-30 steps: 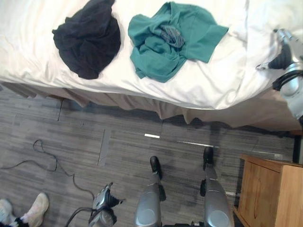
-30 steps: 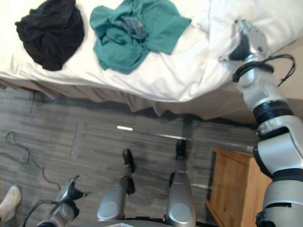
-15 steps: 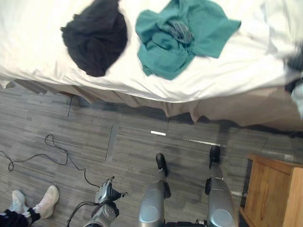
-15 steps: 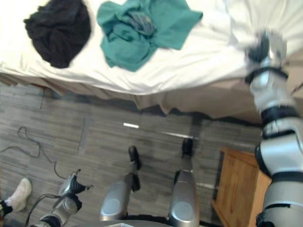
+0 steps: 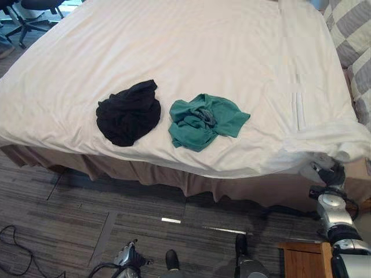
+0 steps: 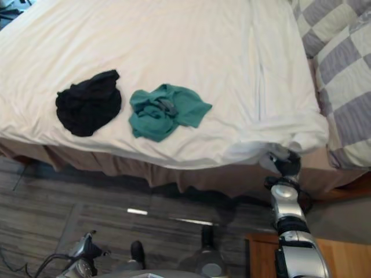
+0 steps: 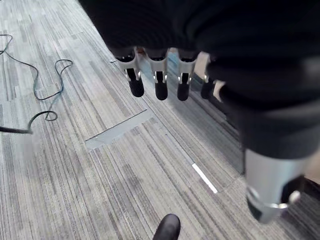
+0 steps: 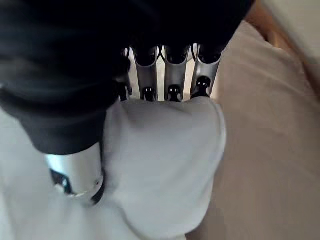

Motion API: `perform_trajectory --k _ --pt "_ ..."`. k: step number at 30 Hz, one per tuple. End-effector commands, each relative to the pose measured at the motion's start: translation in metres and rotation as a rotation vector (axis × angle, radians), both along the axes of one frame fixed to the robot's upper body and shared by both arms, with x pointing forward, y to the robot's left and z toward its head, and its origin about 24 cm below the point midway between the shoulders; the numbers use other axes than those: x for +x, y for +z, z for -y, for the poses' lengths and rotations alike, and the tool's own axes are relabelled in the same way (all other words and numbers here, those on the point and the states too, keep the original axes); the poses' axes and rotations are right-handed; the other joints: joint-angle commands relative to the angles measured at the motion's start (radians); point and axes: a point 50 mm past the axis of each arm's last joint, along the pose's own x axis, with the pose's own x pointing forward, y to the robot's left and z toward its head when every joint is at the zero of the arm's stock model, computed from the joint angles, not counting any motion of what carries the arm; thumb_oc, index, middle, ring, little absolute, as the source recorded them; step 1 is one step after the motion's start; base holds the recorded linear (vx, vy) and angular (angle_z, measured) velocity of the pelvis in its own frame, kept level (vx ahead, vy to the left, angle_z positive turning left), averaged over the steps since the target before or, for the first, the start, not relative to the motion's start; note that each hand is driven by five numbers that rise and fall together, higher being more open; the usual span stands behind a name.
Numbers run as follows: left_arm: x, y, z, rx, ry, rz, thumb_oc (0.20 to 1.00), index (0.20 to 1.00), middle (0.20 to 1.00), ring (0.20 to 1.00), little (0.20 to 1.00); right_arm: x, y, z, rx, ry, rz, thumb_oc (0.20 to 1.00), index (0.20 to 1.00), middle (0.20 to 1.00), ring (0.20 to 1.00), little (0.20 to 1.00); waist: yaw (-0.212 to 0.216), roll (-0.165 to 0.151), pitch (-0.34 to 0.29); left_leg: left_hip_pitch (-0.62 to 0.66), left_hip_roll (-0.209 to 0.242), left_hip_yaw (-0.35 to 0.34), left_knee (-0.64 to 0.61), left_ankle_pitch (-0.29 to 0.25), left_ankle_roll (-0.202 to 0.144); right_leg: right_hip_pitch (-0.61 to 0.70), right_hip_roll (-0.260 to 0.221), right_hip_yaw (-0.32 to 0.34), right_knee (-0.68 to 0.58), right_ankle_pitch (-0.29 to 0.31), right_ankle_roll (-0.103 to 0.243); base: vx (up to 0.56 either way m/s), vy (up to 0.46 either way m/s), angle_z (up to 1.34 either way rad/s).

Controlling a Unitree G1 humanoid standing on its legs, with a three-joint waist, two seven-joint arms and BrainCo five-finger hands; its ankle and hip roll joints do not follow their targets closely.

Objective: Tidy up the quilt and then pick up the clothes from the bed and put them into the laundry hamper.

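the white quilt (image 5: 191, 69) covers the bed; on it, near its front edge, lie black clothes (image 5: 128, 112) beside a teal shirt (image 5: 204, 120); right hand (image 6: 283, 163) pinches the quilt's corner; left hand (image 7: 165, 75), fingers relaxed, hangs over floor

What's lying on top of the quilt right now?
On the white quilt lie a crumpled black garment and, beside it, a crumpled teal garment, both near the bed's front edge. Whatever lies beneath the quilt is covered. The right hand grips its folded corner.
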Motion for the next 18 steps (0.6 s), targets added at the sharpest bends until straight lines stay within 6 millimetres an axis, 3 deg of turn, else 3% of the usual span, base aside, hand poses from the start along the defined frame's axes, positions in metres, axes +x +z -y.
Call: perform_trajectory --k 1,6,9,13,18 --pt "-0.008 -0.003 -0.006 0.014 0.047 -0.054 1.000 1.000 1.000 1.000 1.000 -0.126 -0.083 0.023 0.165 -0.260 -0.442 1.000 1.000 1.000 1.000 1.000 -0.082 0.016 0.018 -0.001 0.063 0.015 -0.006 -0.044 -0.058 -0.006 -0.035 0.040 0.021 -0.130 0.082 0.06 0.025 0.08" --pt "-0.018 -0.006 -0.006 0.008 0.072 -0.085 1.000 1.000 1.000 1.000 1.000 -0.156 -0.076 0.050 0.205 -0.479 -0.398 1.000 1.000 1.000 1.000 1.000 -0.091 0.001 0.001 0.013 0.068 0.020 -0.006 -0.053 -0.060 0.010 -0.037 0.040 0.016 -0.130 0.086 0.03 0.025 0.01" --pt "-0.026 -0.007 -0.008 0.008 0.117 -0.095 1.000 1.000 1.000 1.000 1.000 -0.157 -0.055 0.075 0.150 -0.593 -0.286 1.000 1.000 1.000 1.000 1.000 -0.092 -0.009 -0.004 0.016 0.070 0.023 -0.006 -0.055 -0.062 0.013 -0.038 0.038 0.013 -0.128 0.089 0.00 0.005 0.02" --pt "-0.036 -0.008 -0.010 0.010 0.176 -0.103 1.000 1.000 1.000 1.000 1.000 -0.134 -0.003 0.099 -0.069 -0.592 -0.076 1.000 1.000 1.000 1.000 1.000 -0.093 -0.020 0.000 0.020 0.073 0.021 -0.006 -0.059 -0.062 0.016 -0.039 0.035 0.014 -0.129 0.089 0.00 0.012 0.06" --pt "-0.043 -0.009 -0.012 0.022 0.208 -0.115 1.000 1.000 1.000 1.000 1.000 -0.095 0.071 0.102 -0.365 -0.499 0.154 1.000 1.000 1.000 1.000 1.000 -0.084 -0.024 0.006 0.028 0.075 0.016 -0.006 -0.062 -0.059 0.023 -0.038 0.031 0.017 -0.134 0.086 0.01 0.013 -0.11"
